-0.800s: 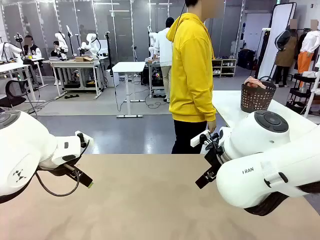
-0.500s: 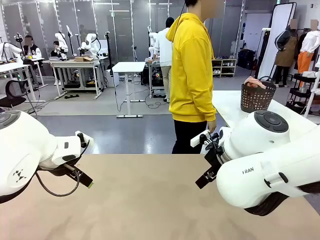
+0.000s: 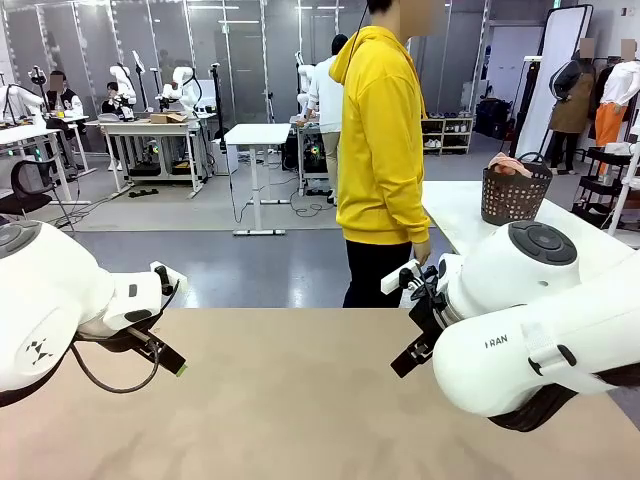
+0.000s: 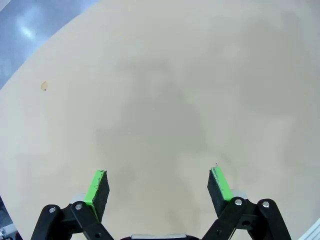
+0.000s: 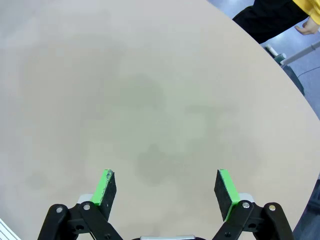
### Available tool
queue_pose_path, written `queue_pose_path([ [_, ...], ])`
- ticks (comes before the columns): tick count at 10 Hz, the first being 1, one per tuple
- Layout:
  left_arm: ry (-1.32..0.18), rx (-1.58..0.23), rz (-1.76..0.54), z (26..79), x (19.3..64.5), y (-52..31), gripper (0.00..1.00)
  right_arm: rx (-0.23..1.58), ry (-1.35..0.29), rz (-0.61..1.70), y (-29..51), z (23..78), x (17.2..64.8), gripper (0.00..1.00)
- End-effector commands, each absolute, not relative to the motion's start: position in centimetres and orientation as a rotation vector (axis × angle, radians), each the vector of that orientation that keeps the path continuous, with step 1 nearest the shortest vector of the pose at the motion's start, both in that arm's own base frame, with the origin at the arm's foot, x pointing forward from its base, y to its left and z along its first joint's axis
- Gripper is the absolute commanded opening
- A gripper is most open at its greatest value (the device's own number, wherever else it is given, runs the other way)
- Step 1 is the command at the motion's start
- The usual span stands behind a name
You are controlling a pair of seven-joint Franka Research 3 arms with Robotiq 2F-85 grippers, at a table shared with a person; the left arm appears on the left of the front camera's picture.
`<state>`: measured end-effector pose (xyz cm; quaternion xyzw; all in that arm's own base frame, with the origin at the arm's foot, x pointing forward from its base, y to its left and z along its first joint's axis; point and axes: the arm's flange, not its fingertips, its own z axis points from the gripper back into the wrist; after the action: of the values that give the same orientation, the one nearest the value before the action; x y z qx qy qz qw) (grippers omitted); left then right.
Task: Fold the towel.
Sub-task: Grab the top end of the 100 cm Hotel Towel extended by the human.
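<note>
Left gripper (image 4: 160,182) and right gripper (image 5: 167,187) gape empty over the table (image 3: 300,400) — the towel (image 3: 510,165), in a distant basket (image 3: 515,198), may sit beyond reach.

Light is bright and even, from overhead. Soft, smeared shadows lie on the table (image 4: 235,70) just ahead of the left pincer (image 4: 158,174) and the right pincer (image 5: 165,174). Wide lenses bow the table's edge; glare marks the floor (image 4: 25,31) far beyond the left pincer's fingers.

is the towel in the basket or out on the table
In: the towel pokes up over the rim of the black basket on the far white table.
</note>
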<state>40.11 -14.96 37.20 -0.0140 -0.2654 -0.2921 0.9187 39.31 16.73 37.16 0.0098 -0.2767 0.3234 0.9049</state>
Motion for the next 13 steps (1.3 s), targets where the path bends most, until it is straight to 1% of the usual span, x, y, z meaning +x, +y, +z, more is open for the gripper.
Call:
queue_pose_path([
  [1,-0.546,-0.029,-0.6,37.2,40.1,-14.9,1.0,0.022,-0.572,0.666,16.7,37.2,39.3,1.0],
  [2,-0.546,-0.029,-0.6,37.2,40.1,-15.0,1.0,0.02,-0.572,0.668,16.7,37.2,39.3,1.0],
  [4,-0.522,-0.087,-0.569,41.1,40.9,-13.3,1.0,0.104,-0.579,0.692,15.5,41.3,40.7,1.0],
  [5,-0.505,-0.144,-0.55,43.0,41.3,-12.4,1.0,0.151,-0.572,0.695,14.6,43.3,41.2,1.0],
  [6,-0.512,-0.221,-0.533,44.8,41.5,-11.2,1.0,0.232,-0.568,0.678,13.5,45.3,41.5,1.0],
  [7,-0.492,-0.341,-0.516,46.7,41.4,-9.6,1.0,0.364,-0.552,0.646,11.9,47.2,41.6,1.0],
  [8,-0.462,-0.432,-0.476,48.0,41.2,-7.8,1.0,0.465,-0.536,0.633,10.4,48.3,41.4,1.0],
  [9,-0.472,-0.536,-0.446,49.1,41.0,-6.1,1.0,0.565,-0.523,0.616,8.7,49.0,41.1,1.0],
  [11,-0.493,-0.744,-0.391,50.4,39.5,-1.7,1.0,0.764,-0.519,0.54,4.1,49.3,39.5,1.0],
  [13,-0.512,-0.917,-0.305,49.8,37.4,3.8,1.0,0.905,-0.551,0.424,-1.6,48.1,37.0,1.0],
])
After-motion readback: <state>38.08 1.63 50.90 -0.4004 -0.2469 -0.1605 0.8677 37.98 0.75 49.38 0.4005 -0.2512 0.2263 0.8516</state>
